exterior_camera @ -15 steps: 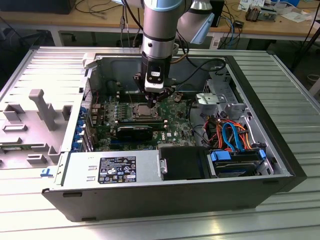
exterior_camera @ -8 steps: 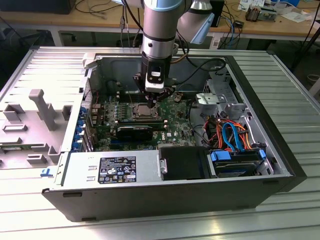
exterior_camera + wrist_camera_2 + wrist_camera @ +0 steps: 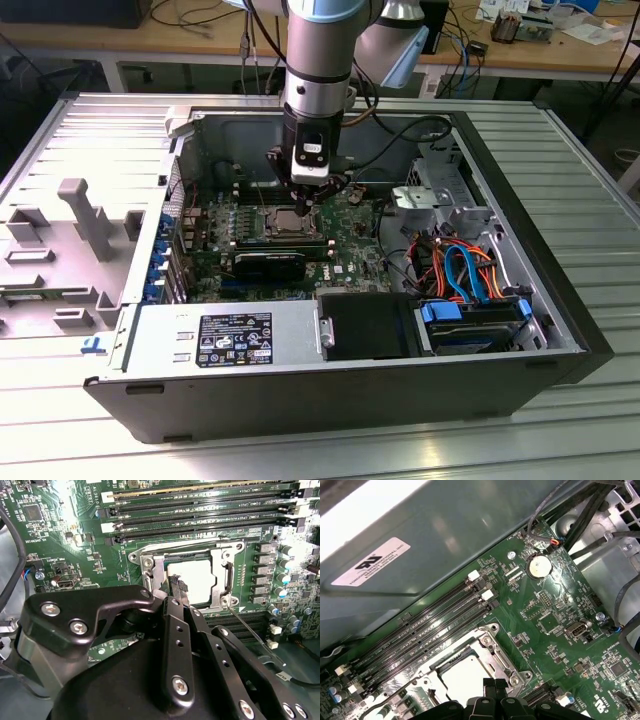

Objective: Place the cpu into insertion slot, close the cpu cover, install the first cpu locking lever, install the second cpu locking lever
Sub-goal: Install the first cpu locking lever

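Cpu (image 3: 196, 579): flat square, dull silver top; seated in insertion slot (image 3: 145, 562) mid green board (image 3: 45, 540), next to memory slots (image 3: 200, 517); cpu cover (image 3: 222, 575) lies down, framing it; pincer (image 3: 178, 586) tips pressed together, nothing between, at cover's edge; thin locking lever (image 3: 252, 632) juts out over board.

You see a silver-grey arm (image 3: 316, 70) with pale blue joint caps (image 3: 335, 8), and a black hand (image 3: 179, 587) of flat links studded with silver screws (image 3: 179, 685).

Silvery square cpu (image 3: 197, 582) lies flat in the insertion slot (image 3: 145, 560), cpu cover (image 3: 221, 575) lowered around it.
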Action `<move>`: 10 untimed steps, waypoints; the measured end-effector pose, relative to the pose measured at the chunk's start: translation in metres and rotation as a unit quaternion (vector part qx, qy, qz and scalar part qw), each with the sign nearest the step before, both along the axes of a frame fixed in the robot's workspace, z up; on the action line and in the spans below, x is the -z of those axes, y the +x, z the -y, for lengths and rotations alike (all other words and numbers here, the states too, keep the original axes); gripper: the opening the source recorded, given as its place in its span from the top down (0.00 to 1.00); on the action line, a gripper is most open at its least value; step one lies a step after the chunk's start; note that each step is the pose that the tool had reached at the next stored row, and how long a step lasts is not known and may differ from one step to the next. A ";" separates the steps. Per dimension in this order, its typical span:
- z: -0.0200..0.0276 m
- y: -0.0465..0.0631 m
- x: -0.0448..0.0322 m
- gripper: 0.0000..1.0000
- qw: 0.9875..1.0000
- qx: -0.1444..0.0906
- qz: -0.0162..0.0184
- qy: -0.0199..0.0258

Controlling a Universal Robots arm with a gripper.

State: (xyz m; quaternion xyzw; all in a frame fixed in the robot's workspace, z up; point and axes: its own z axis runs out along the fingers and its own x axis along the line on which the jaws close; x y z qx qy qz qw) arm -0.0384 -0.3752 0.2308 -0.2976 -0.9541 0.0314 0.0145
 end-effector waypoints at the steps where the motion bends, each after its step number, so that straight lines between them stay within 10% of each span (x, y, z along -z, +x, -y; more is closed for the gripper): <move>1: 0.0000 0.000 0.0000 0.89 1.000 -0.001 0.000 0.000; 10: 0.0000 0.000 0.0000 0.89 1.000 -0.007 0.000 0.000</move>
